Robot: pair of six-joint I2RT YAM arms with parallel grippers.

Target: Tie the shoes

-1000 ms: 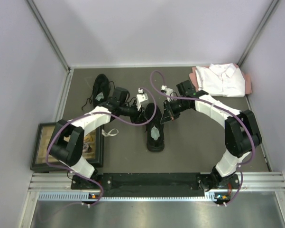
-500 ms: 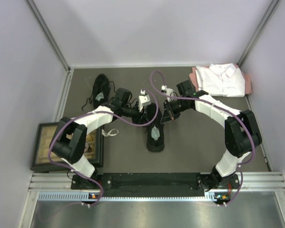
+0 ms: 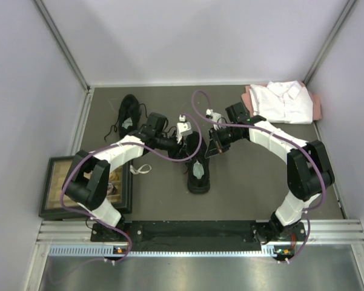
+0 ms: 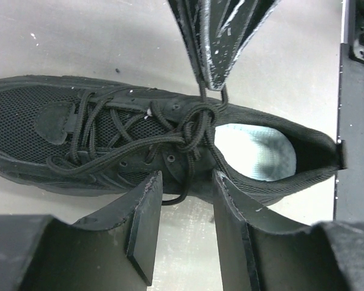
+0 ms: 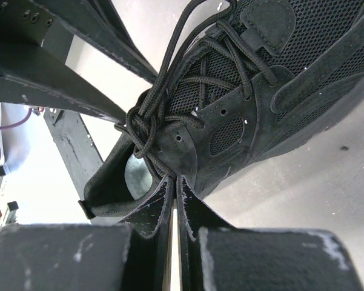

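Observation:
One black shoe (image 3: 197, 159) lies mid-table, its pale grey insole (image 3: 198, 171) showing; the other shoe (image 3: 128, 113) lies at the back left. In the left wrist view the near shoe (image 4: 109, 139) lies across the frame with a knot of laces (image 4: 197, 124) at its throat. My left gripper (image 4: 186, 179) is open at the shoe's side, with a loose lace loop (image 4: 180, 197) between its fingers, not pinched. My right gripper (image 5: 174, 180) is shut on a lace (image 5: 160, 168) running down from the knot; it also shows in the left wrist view (image 4: 215, 85).
A folded white shirt (image 3: 283, 100) lies at the back right corner. A dark framed tray (image 3: 56, 189) sits at the left near edge, with a small white loop (image 3: 143, 169) beside it. Grey walls close in the table on three sides.
My left gripper has moved slightly right and nearer, closer to the middle shoe. The right gripper and both shoes have stayed put.

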